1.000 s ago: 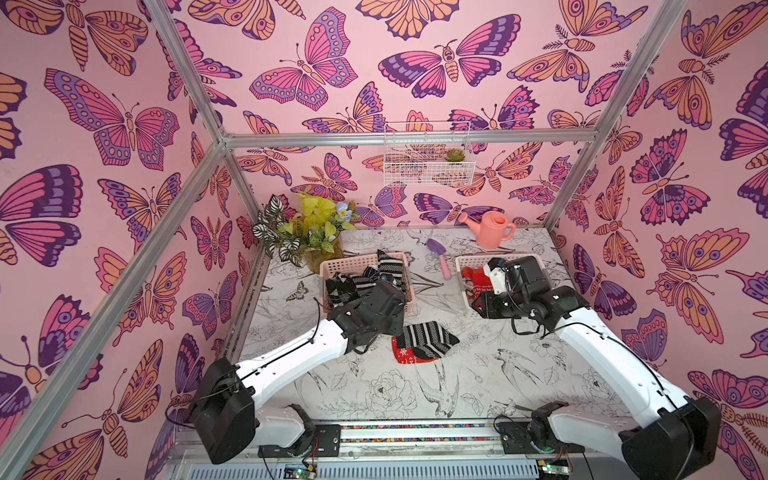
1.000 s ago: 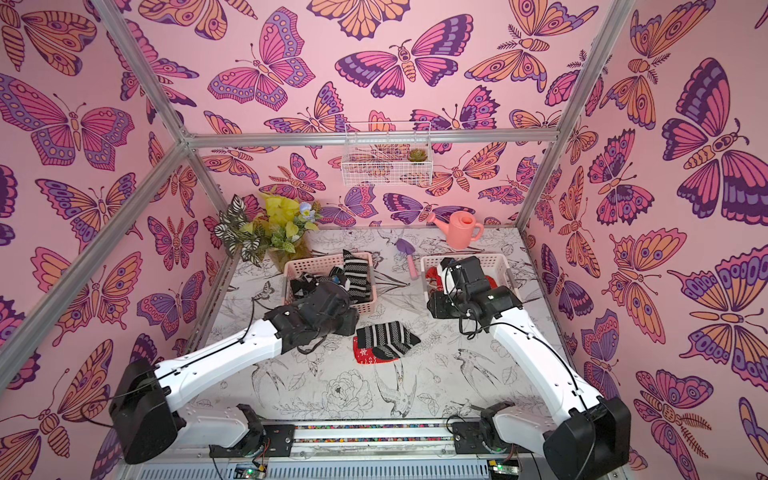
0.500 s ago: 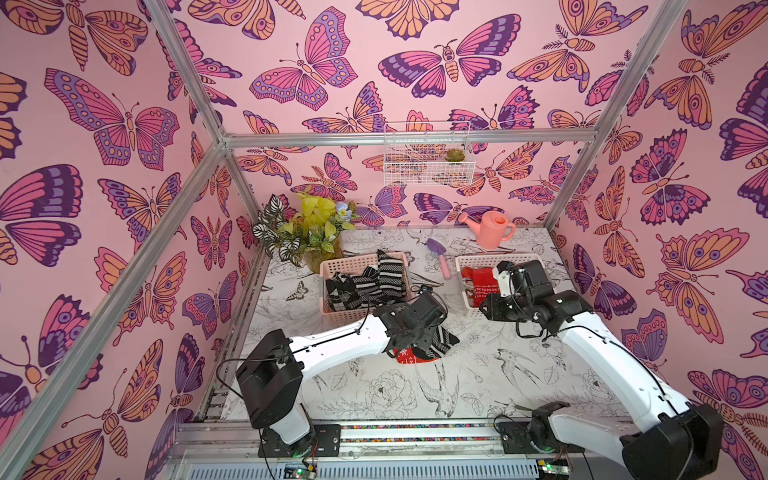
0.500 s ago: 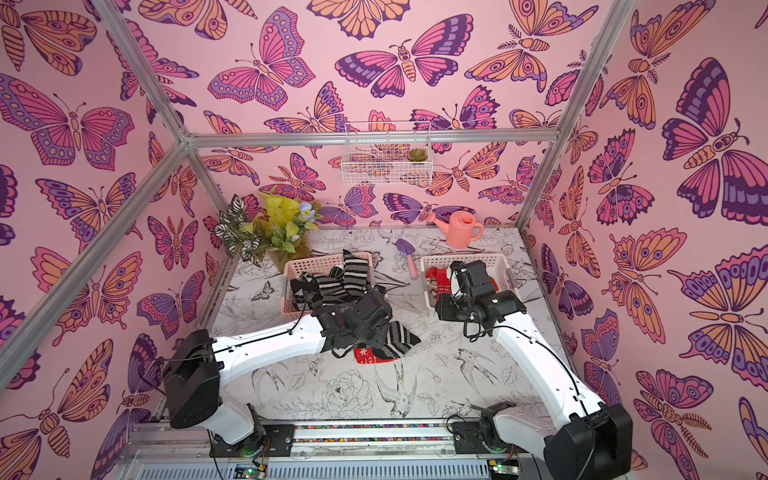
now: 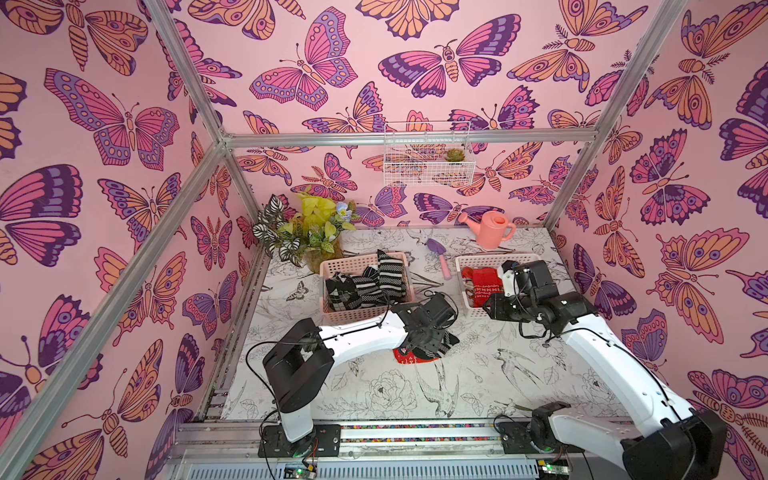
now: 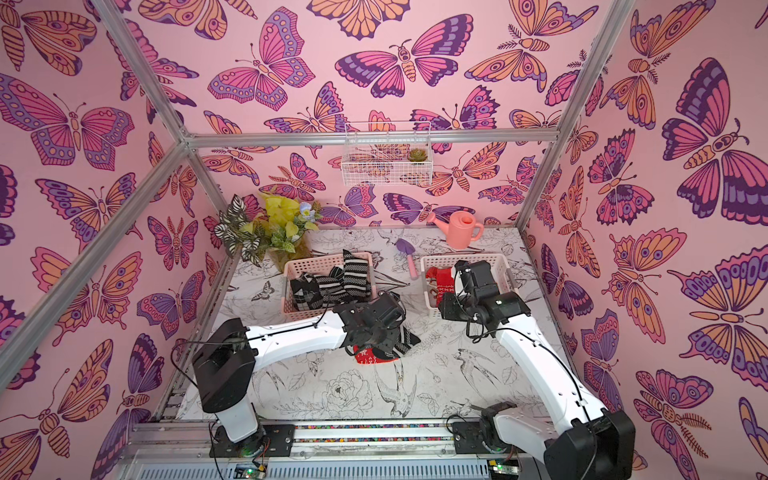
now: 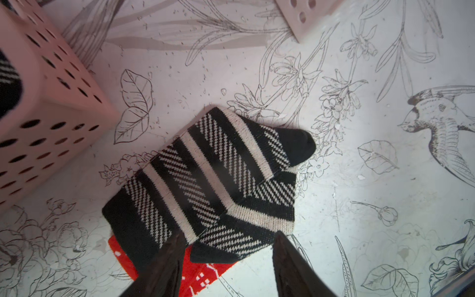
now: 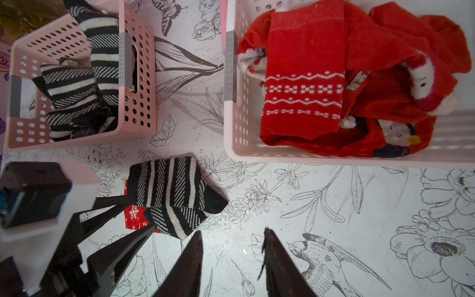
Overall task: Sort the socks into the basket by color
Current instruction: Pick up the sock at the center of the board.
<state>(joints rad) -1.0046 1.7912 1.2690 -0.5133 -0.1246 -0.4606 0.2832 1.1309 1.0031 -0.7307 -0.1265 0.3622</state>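
B/w sock (image 7: 205,180) under open L claw (image 7: 228,234)

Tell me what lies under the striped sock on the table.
A red sock with white marks lies under the striped sock; only one end shows. Its rest is covered.

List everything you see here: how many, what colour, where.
Left basket: one, pink, table's back, robot's left.
Right basket: one, pink, table's back, robot's right.
Striped socks: several, black-and-white, in left basket.
Red socks: several, red, in right basket.
Loose striped sock: one, black-and-white, mid-table.
Loose red sock: one, red, under striped one.
Watering can: one, coral, back right.
Trowel: one, purple with pink handle, between the baskets.
Plants: one bunch, green and yellow, back left corner.
Wire basket: one, white, back wall.
Succulent: one, green, in wire basket.
Table: one, white with black drawings.
Left hand: one, black, open over loose socks.
Right hand: one, black, open, empty, near right basket.
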